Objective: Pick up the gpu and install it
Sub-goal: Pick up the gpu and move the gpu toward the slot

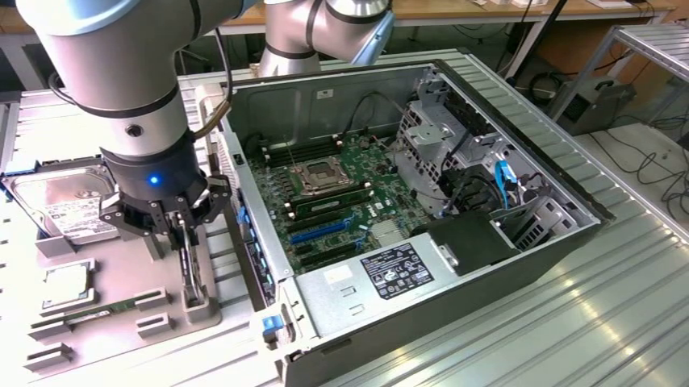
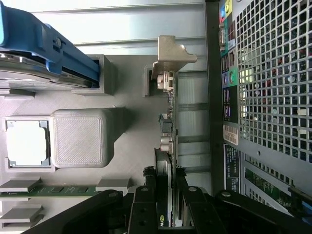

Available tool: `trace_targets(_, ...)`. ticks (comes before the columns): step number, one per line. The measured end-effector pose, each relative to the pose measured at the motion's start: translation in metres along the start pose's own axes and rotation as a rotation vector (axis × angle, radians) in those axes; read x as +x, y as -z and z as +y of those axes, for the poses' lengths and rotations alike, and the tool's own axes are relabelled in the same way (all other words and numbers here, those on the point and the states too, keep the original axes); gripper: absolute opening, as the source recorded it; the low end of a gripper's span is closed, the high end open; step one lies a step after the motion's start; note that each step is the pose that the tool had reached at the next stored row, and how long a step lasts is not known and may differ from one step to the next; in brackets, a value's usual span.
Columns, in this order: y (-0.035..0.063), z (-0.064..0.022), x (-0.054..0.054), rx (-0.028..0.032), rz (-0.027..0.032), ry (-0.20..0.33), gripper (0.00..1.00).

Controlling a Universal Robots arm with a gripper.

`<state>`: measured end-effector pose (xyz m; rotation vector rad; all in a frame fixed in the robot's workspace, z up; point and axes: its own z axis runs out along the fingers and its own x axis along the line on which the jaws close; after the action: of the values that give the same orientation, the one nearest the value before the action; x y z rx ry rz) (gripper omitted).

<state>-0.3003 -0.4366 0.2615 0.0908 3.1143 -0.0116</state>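
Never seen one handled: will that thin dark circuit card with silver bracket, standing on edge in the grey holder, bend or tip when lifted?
Probably stiff: the thin dark circuit card stands straight on edge. Likely tippy once free, being narrow; the gripper clamps it. Its exposed parts look fragile.

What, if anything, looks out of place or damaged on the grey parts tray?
Nothing stands out. The thin dark silver-bracketed gpu card stands upright in its slot on the grey tray, clamped squarely by the gripper.
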Motion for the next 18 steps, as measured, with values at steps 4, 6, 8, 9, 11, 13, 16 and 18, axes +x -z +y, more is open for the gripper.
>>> trace_targets(4, 0.0004, 0.0001, 0.0000, -0.0001, -0.0001, 0.000, 0.26)
trace_targets(6, 0.0007, 0.0001, 0.0000, 0.0000, 0.0000, 0.000, 0.26)
trace_targets(8, 0.0011, 0.0001, 0.0000, 0.0000, 0.0000, 0.000, 0.26)
trace_targets(9, 0.0014, 0.0001, -0.0001, 0.0000, -0.0001, 0.000, 0.26)
trace_targets(11, 0.0017, 0.0001, -0.0001, -0.0001, -0.0001, 0.000, 0.26)
trace_targets(13, 0.0022, 0.0001, -0.0001, -0.0001, -0.0001, 0.000, 0.26)
trace_targets(16, 0.0026, 0.0001, -0.0001, 0.0000, -0.0001, 0.000, 0.26)
trace_targets(18, 0.0029, 0.0001, -0.0001, 0.0000, -0.0001, 0.000, 0.26)
